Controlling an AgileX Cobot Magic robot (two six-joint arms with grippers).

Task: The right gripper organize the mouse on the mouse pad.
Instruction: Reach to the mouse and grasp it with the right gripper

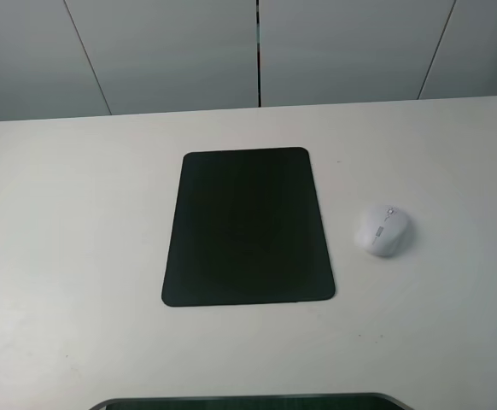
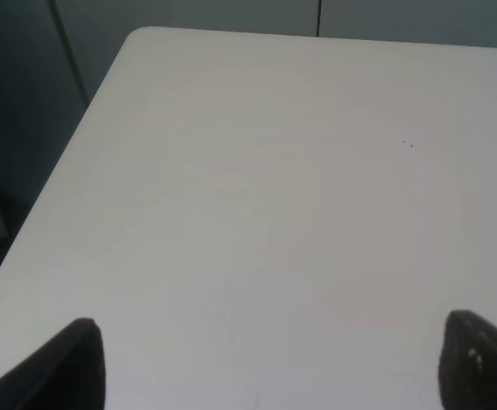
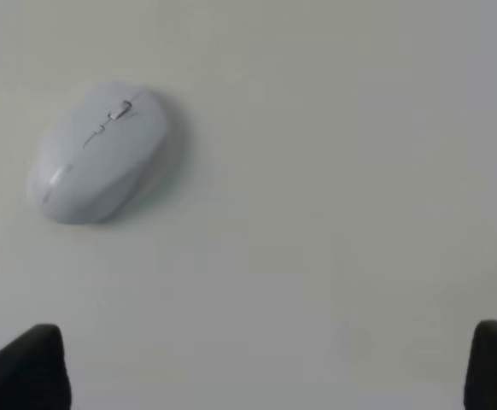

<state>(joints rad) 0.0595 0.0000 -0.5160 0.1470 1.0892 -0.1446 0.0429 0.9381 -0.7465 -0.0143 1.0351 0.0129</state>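
Closest, at the bottom edge of the high view: a dark curved rim [image 1: 248,400], too little of it visible to name.

In the right wrist view, the black two-fingered right gripper [image 3: 261,369]. Only two blunt fingertips [image 3: 26,371] visible, one at each side of the picture, spread wide, with nothing between them except bare table. No contact with the mouse, which is further ahead and off to one side.

In the left wrist view, the black left gripper [image 2: 274,366], also opened wide and holding nothing. Only the plain white matte table [image 2: 274,171] and its rounded corner in front of it.

Next, around the middle of the table [image 1: 78,213], the flat matte black rectangular mouse pad [image 1: 248,226] with rounded corners, lying with its long sides running away from the camera. Nothing on it.

Right of the pad, near it but not touching, about level with the middle of its long side: the small white oval plastic mouse [image 1: 383,229]. Rests directly on the table, outside the pad. Smooth, domed and slightly glossy in the close view [image 3: 99,154]. A thin grey strip with a scroll wheel along the front half, between two buttons. Soft shadow around the body. Wheel end turned to the far side of the table.

Furthest, behind the table edge: grey wall panels [image 1: 172,51] with dark seams.
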